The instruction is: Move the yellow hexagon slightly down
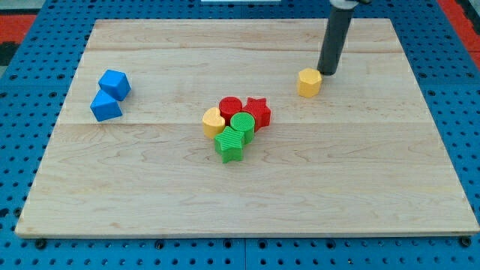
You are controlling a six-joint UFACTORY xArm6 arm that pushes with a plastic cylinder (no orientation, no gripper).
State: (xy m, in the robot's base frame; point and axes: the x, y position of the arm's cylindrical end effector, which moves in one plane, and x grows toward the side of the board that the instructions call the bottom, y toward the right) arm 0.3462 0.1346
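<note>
The yellow hexagon (308,82) lies on the wooden board (375,172), in the upper right part of the view. My tip (327,73) rests on the board just to the upper right of the hexagon, very close to its edge; I cannot tell whether they touch. The dark rod rises from the tip to the view's top edge.
A cluster sits mid-board: a yellow heart (213,121), red cylinder (229,107), red star (257,112), green cylinder (243,124) and green star (231,144). Two blue blocks (114,82) (105,106) lie at the left. A blue pegboard (457,97) surrounds the board.
</note>
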